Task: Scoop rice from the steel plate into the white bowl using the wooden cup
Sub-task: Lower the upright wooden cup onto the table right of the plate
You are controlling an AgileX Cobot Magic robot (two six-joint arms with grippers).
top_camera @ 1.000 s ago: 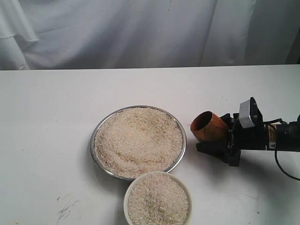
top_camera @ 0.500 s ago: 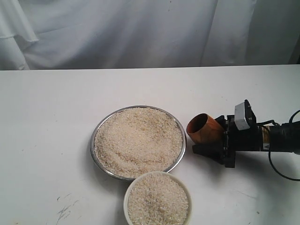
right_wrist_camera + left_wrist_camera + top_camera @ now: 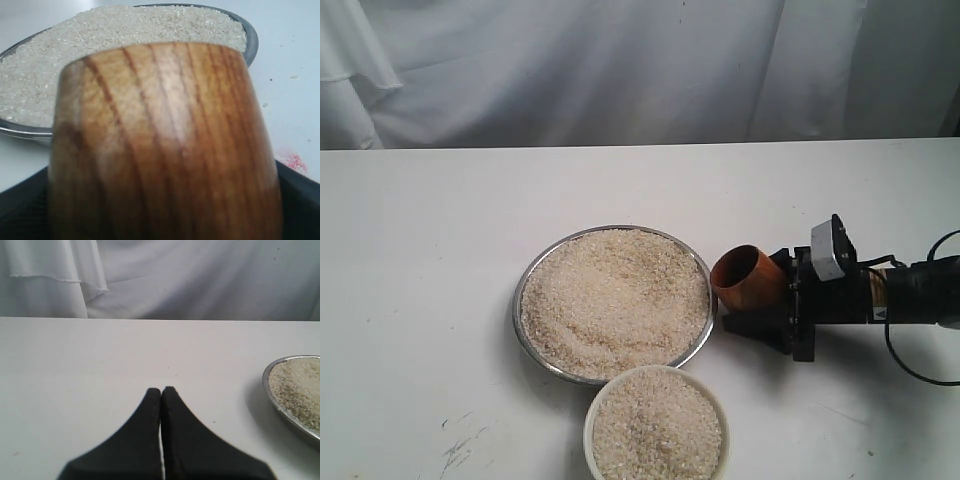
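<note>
The steel plate (image 3: 523, 290) lies mid-table, heaped with rice (image 3: 615, 300). Just in front of it stands the white bowl (image 3: 590, 418), which also holds rice (image 3: 655, 425). My right gripper (image 3: 767, 292) is shut on the wooden cup (image 3: 748, 278), held mouth up, tilted towards the plate's right rim and almost touching it. In the right wrist view the wooden cup (image 3: 165, 145) fills the picture between black fingers (image 3: 22, 200), with the steel plate (image 3: 251, 40) and rice (image 3: 100, 45) behind it. My left gripper (image 3: 161, 390) is shut and empty, left of the steel plate (image 3: 264, 379).
A white cloth hangs behind the table's far edge. A black cable (image 3: 918, 372) trails from the right arm. Dark scuff marks (image 3: 455, 450) lie front left, and a red smudge (image 3: 292, 161) beside the cup.
My right gripper has carried the cup left and slightly down, up to the plate's right rim. The plate and bowl have not moved.
</note>
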